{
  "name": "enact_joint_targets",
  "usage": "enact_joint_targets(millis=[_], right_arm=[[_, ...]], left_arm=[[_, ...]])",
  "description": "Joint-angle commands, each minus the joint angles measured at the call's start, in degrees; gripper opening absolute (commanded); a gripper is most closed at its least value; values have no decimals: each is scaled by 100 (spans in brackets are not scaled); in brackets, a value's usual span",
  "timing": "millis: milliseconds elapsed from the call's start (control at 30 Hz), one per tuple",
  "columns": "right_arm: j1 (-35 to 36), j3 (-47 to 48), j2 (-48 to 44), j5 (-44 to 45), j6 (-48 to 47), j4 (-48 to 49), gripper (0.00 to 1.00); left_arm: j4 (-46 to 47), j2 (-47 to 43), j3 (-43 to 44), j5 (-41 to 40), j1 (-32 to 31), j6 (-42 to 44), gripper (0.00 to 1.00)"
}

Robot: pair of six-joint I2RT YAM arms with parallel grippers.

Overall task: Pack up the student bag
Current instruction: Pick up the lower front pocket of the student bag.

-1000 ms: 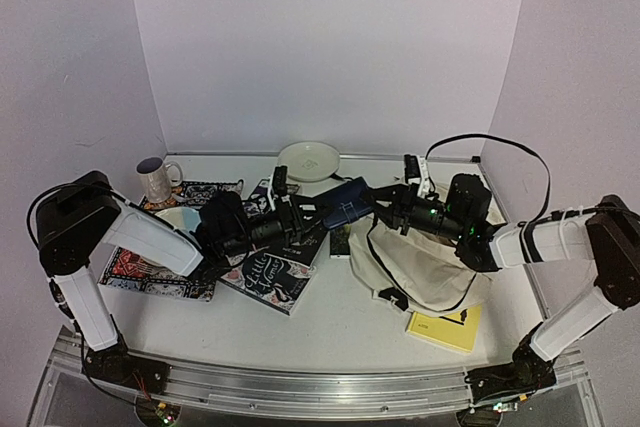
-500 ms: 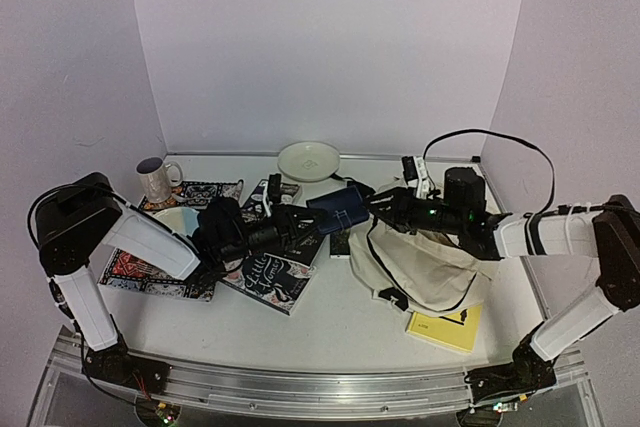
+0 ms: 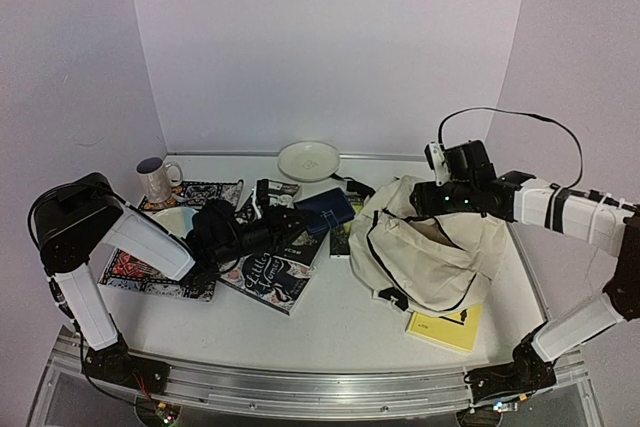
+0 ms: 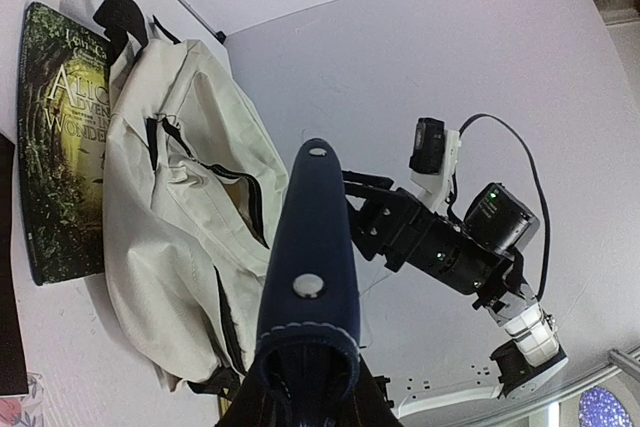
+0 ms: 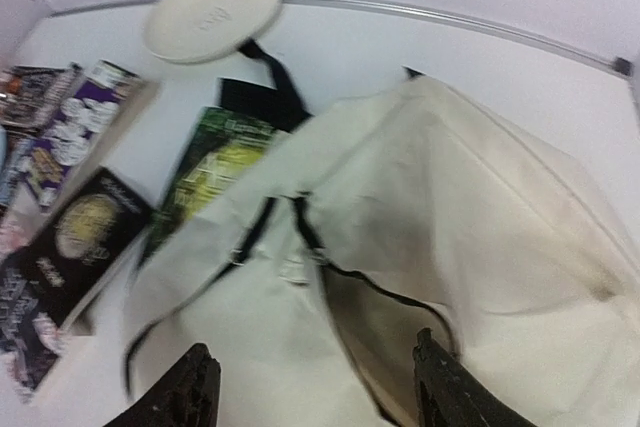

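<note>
Left hand (image 3: 288, 219): my fingers are closed tight on the near end of a navy case (image 3: 326, 208), and nothing else is in their grip.
Navy case: it juts straight out ahead of my left hand. Its narrow edge, with two round studs, is turned to my wrist camera, and its free end points toward my right hand.
Right hand (image 5: 318, 389): spread wide, one finger at each lower corner of my wrist view, with nothing held between them. The tips are over cream cloth, but I cannot tell whether they touch it.
Student bag (image 3: 430, 257): it lies slumped on the worktop (image 3: 340, 322), directly beneath my right hand and out beyond the tip of the case in my left. Its dark zip line runs between my right fingers, and the mouth gapes open there. A black strap trails from its far end.
Green book (image 5: 208, 173): flat on the worktop beyond my right hand, touching the bag's edge, and off to the side of my left hand.
Plate (image 3: 308, 160): well beyond both hands, by the back wall.
Dark-covered books (image 3: 270, 275): under and just beside my left hand.
Yellow book (image 3: 443, 330): behind my right hand, at the bag's near edge.
Mug (image 3: 155, 179): far out to the side of my left hand, well apart from it.
</note>
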Motion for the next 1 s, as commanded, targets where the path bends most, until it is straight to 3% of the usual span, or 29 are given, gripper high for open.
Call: enact_joint_targets(millis=[0,300,533,767,833,867,967], right_arm=[[-48,413,551,1775,-891,-992,66],[-107,793,1716,2303,-1209,-1233,64],[-104,919,2257,2413,-1219,-1269,55],[-99,1004,2296,2184,-1018,-1362,27],[-95,1123,2264,1927,-855,-1483,6],[-72,1191,2251,1819,-757,-1575,0],[84,1341,2123,1681,-457,-1874,0]], left_arm=[[84,-183,66,-87,39,-63,0],[-608,-270,228,-141,40,110,0],[-866,-261,386,-49,40,195,0],[-1198,-343,561,134,40,333,0],[-1353,-343,634,200,41,360,0],[-1397,-344,661,232,41,368,0],[-1589,-363,782,305,40,428,0]])
